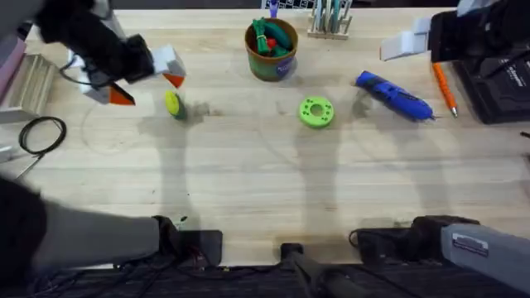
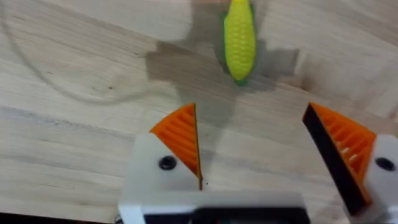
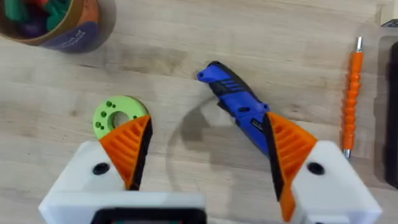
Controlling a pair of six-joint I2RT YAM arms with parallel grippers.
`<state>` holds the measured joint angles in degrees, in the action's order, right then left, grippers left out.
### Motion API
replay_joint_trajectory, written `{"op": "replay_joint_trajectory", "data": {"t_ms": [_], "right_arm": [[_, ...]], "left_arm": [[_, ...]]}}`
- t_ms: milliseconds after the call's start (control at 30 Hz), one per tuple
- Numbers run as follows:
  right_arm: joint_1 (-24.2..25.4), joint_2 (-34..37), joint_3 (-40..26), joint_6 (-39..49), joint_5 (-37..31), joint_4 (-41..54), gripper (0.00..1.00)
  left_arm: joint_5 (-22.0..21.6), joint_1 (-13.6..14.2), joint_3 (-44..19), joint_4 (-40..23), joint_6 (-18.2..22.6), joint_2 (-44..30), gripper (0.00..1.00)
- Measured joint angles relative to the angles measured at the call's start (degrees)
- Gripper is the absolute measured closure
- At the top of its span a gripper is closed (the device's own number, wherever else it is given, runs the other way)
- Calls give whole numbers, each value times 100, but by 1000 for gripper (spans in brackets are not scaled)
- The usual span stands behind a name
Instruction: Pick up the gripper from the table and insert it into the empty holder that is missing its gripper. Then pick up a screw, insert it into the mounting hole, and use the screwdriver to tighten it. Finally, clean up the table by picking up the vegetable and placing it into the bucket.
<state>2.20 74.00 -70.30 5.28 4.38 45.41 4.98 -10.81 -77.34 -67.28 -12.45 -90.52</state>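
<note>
The yellow vegetable [image 1: 173, 104] with a green end lies on the table [image 1: 248, 174] at the left. My left gripper [image 1: 149, 87] hovers just behind and above it, open; in the left wrist view the vegetable [image 2: 239, 40] lies past the spread orange tips of that gripper [image 2: 252, 149]. My right gripper [image 3: 208, 155] is open above the table, with the blue screwdriver [image 3: 233, 102] lying beyond its fingers. The screwdriver [image 1: 395, 95] rests at the right. The bucket [image 1: 271, 48] stands at the back centre, holding green and red toys. The white holder [image 1: 404, 45] juts from a dark arm at the far right. The loose gripper and screw are out of view.
A green disc [image 1: 316, 112] with holes lies mid-table, left of the screwdriver. A slim orange tool [image 1: 444, 87] and a black case [image 1: 501, 83] sit at the right. A black cable coil [image 1: 41, 132] lies at the left edge, a tool rack [image 1: 330, 21] at the back.
</note>
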Motion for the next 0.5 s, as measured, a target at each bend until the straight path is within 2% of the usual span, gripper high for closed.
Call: {"op": "replay_joint_trajectory", "data": {"t_ms": [267, 500], "right_arm": [[0, 0, 0, -18, 0, -17, 9], [0, 0, 0, -20, 0, -26, 10]], "left_arm": [[-14, 6, -140, 228, -529, -1461, 15], [-165, 211, -171, 497, -771, -1913, 15]]}}
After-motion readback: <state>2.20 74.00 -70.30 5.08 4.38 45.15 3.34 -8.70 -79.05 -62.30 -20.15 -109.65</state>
